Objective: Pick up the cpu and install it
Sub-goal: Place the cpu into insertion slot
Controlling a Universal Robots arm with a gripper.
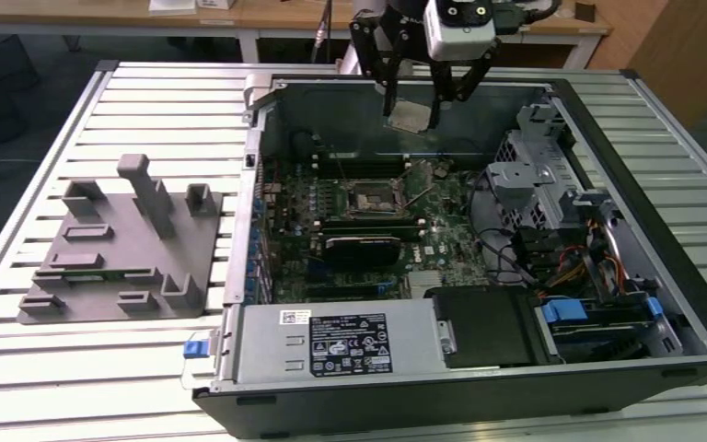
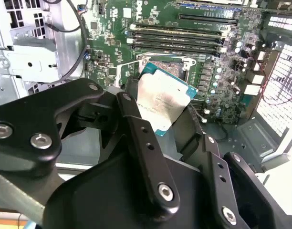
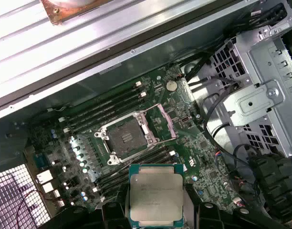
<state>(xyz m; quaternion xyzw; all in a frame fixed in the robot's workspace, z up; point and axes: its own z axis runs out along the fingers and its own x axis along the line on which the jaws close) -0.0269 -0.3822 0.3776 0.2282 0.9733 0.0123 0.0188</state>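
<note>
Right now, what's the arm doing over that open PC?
The arm's gripper is clamped on the cpu and holds it in the air over the open computer case. On the motherboard below, the socket is open and empty, so the cpu is picked up but not yet installed. The grey tray sits beside the case at the exterior view's left.

The gripper [image 2: 161, 117] clamps the cpu [image 2: 162, 100] by two opposite edges, its silver top showing, tilted, above the green motherboard [image 2: 208, 71]. Behind the chip the socket [image 2: 169, 66] is partly hidden, perhaps open. Long memory slots [image 2: 184, 40] run beside it.
</note>
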